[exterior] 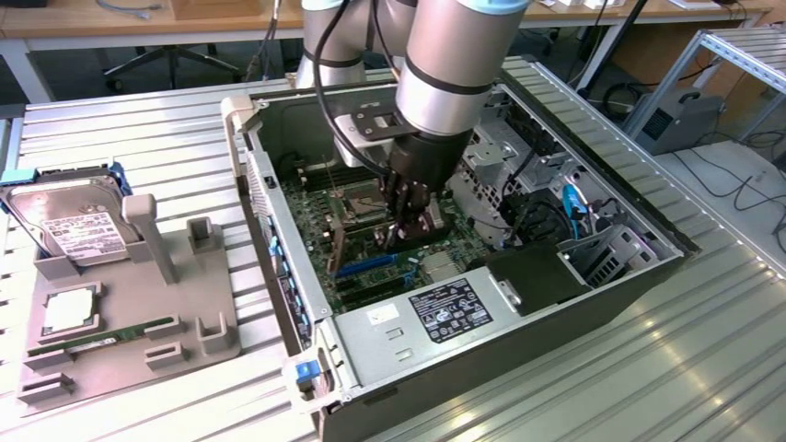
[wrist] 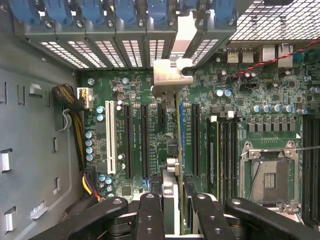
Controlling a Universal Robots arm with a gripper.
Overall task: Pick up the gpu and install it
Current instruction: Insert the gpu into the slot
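Note:
I hold the gpu (wrist: 171, 150) edge-on above the motherboard (wrist: 135, 95), inside the open computer case (exterior: 406, 341). Its pale metal bracket (wrist: 170, 75) points at the row of blue-clipped rear slot covers (wrist: 100, 15). My gripper (wrist: 174, 207) is shut on the card's near end, one black finger (wrist: 151, 210) on each side. The card's edge lines up along the long expansion slots (wrist: 162, 140); I cannot tell whether it is seated. In the exterior view my gripper (exterior: 411, 221) reaches down into the case with the dark gpu (exterior: 410, 241) below its fingers.
A grey fixture (exterior: 197, 313) on the exterior view's left holds a hard drive (exterior: 74, 226), a processor (exterior: 70, 308) and a green memory stick (exterior: 105, 336). Beside the card are the processor socket (wrist: 270, 175) and cable bundle (wrist: 75, 125). The power supply (exterior: 448, 308) and drive cage (exterior: 602, 253) crowd the case.

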